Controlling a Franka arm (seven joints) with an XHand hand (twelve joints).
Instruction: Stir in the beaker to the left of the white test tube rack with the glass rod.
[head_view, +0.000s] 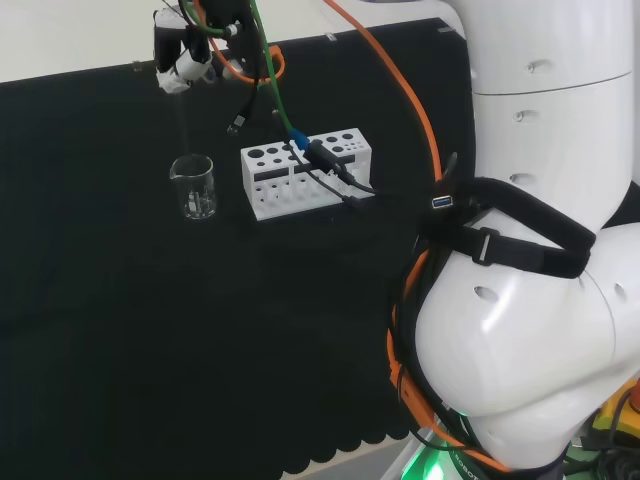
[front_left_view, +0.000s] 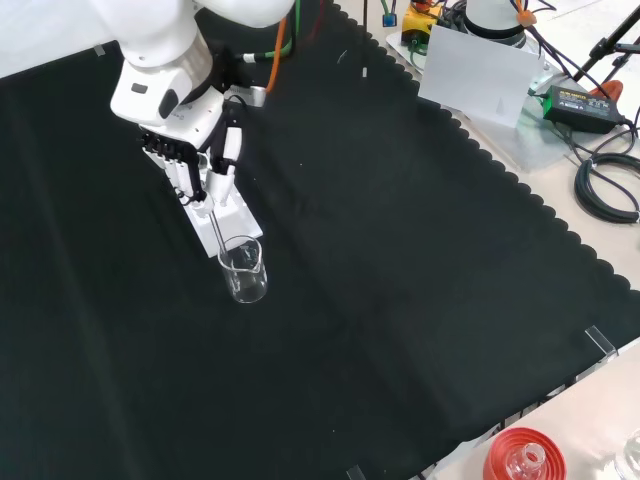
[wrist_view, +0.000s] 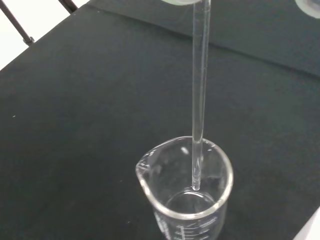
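Pinched the long, thin, clear glass rod (front_left_view: 214, 228) near its top, between the curled fingers and thumb of the black and white hand (front_left_view: 195, 165). Held it almost straight up and down over the small clear glass beaker with a spout (head_view: 193, 187). Dipped the rod's low end inside the rim, down near the bottom. Could not tell from the wrist view if it touched the bottom. Found the beaker standing upright on the black cloth (head_view: 150, 330), just left of the white test tube rack with round holes (head_view: 305, 172) in the head view, and a little apart from it. Could not tell if any water was inside the beaker. Looked like the stirring step itself, with the rod already in the glass. Called next for small, slow circles of the rod inside the beaker. Needed care to stay off the glass wall, so as not to tip the light beaker or push it along the cloth.
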